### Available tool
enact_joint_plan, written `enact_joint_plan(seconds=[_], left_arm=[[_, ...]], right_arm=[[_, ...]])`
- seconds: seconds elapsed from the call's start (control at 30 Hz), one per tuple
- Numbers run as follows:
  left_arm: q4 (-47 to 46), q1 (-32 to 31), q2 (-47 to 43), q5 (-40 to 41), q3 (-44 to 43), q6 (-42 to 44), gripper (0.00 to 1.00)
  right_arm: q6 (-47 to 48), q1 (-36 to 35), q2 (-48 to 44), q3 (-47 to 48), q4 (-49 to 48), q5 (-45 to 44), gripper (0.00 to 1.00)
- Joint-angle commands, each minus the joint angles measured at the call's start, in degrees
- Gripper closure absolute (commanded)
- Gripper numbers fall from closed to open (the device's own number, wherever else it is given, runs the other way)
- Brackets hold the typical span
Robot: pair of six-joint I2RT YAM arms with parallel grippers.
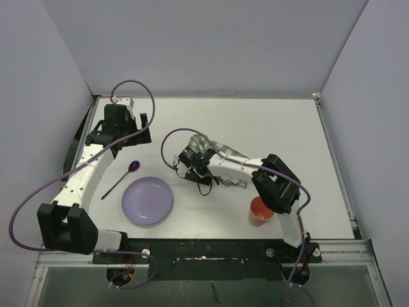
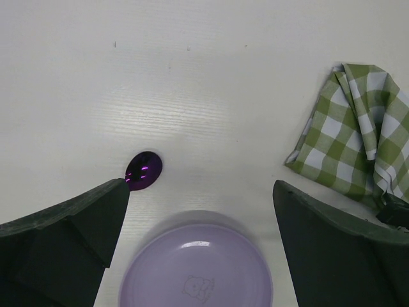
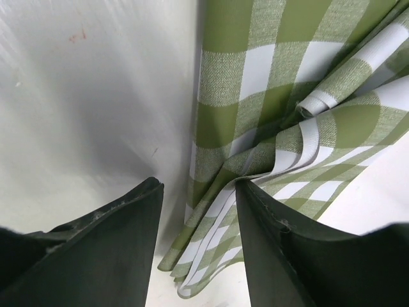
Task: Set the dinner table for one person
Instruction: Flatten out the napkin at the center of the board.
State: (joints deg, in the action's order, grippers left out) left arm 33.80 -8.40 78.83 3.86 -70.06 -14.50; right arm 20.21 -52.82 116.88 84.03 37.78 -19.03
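Observation:
On the white dinner table point(image 1: 275, 121) lie a lilac plate point(image 1: 147, 200) and, left of it, a purple spoon point(image 1: 120, 179). A green-and-white checked cloth point(image 1: 231, 153) lies crumpled at mid-table. My right gripper point(image 1: 193, 161) is low over its left end. In the right wrist view the gripper point(image 3: 198, 185) stands open, the cloth's point(image 3: 255, 83) folded edge lying between the fingers with a gap on the left side. My left gripper point(image 1: 142, 130) hovers wide open behind the spoon. Its wrist view shows the gripper point(image 2: 199, 185) above the plate point(image 2: 195, 268), with the spoon bowl point(image 2: 143, 170) and cloth point(image 2: 354, 128) to either side.
An orange cup point(image 1: 260, 212) stands upright at the near right, close under the right arm's elbow. Grey walls close in the table at the back and both sides. Purple cables loop off both arms.

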Motion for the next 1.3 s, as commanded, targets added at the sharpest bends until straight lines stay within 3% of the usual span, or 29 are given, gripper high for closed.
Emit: enact_joint_plan(seconds=[0.0, 0.53, 0.97, 1.07, 1.13, 1.17, 1.27], left_arm=[[-2.63, 0.41, -4.42, -0.56, 2.00, 0.88, 0.02], [-6.75, 0.41, -6.06, -5.51, 5.56, -0.49, 0.02], [-8.99, 0.41, -3.77, -8.66, 6.65, -1.15, 0.02], [-9.76, 0.41, -3.22, -9.29, 7.07, -1.15, 0.02], [-10.50, 0.41, -2.88, -9.87, 7.34, -1.18, 0.02], [-10.84, 0.41, -2.65, -10.11, 7.39, -1.31, 0.02], [-11.82, 0.39, -1.80, -11.06, 7.40, -1.39, 0.02]], right_arm=[[2.57, -0.46, -3.20, -1.11, -5.33, -4.74, 0.50], [8.88, 0.19, -7.50, -4.25, -9.76, -11.53, 0.50], [8.22, 5.97, -4.15, -2.54, -9.85, -8.00, 0.53], [9.18, 6.46, -3.42, -2.24, -10.84, -8.25, 0.63], [10.64, 6.64, -3.48, -1.86, -12.69, -9.14, 0.93], [11.96, 6.85, -3.59, -1.59, -13.54, -9.63, 1.00], [16.30, 7.77, -3.46, 0.53, -16.68, -12.02, 1.00]])
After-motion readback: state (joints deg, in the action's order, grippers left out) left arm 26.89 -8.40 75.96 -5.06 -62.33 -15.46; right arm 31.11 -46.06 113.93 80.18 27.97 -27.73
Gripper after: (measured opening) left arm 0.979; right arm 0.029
